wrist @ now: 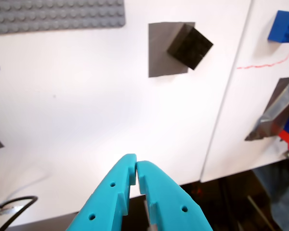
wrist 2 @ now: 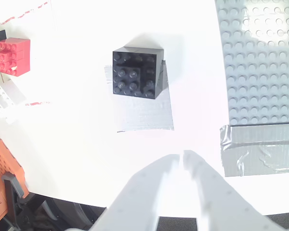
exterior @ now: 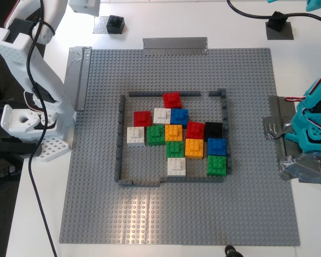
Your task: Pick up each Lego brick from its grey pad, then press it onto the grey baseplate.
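A black Lego brick (wrist: 190, 45) sits on the corner of a dark grey pad (wrist: 167, 49), well ahead of my first gripper (wrist: 136, 166), whose teal jaws are shut and hold nothing. In the exterior view this brick (exterior: 278, 21) is at the top right. A second black brick (wrist 2: 136, 73) rests on a silvery pad (wrist 2: 142, 103), ahead of my white second gripper (wrist 2: 180, 159), which is shut and empty. That brick (exterior: 115, 23) is at the exterior view's top left. The grey baseplate (exterior: 246, 203) carries a dark frame (exterior: 119, 139) with a third black brick (exterior: 213, 130) inside.
Red, blue, green, orange and white bricks (exterior: 174, 132) are clustered inside the frame. Duct-tape strips (exterior: 175, 45) hold the plate's edges. The white arm's base (exterior: 27, 123) stands at the exterior view's left, the teal base (exterior: 313, 134) at its right. A loose red brick (wrist 2: 13, 56) lies beyond the silvery pad.
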`<action>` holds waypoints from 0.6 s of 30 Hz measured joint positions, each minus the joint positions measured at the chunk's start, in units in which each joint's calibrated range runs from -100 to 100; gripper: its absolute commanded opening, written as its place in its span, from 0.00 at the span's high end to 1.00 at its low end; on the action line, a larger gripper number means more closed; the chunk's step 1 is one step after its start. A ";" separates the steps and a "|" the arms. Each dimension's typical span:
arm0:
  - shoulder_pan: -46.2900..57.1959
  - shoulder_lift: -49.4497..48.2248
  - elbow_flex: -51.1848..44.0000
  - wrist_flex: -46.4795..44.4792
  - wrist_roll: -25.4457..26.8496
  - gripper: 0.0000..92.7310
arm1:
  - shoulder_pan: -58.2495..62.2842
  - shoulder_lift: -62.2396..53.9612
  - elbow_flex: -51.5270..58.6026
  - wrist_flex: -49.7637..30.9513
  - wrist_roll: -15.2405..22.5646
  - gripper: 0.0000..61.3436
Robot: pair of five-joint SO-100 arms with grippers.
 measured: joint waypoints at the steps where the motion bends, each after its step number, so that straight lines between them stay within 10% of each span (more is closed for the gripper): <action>1: 0.00 0.00 0.00 0.00 0.00 1.00 | 0.00 0.00 0.00 0.00 0.00 1.00; 18: 0.00 0.00 0.00 0.00 3.50 1.00 | 10.18 -16.58 20.60 -3.78 4.25 1.00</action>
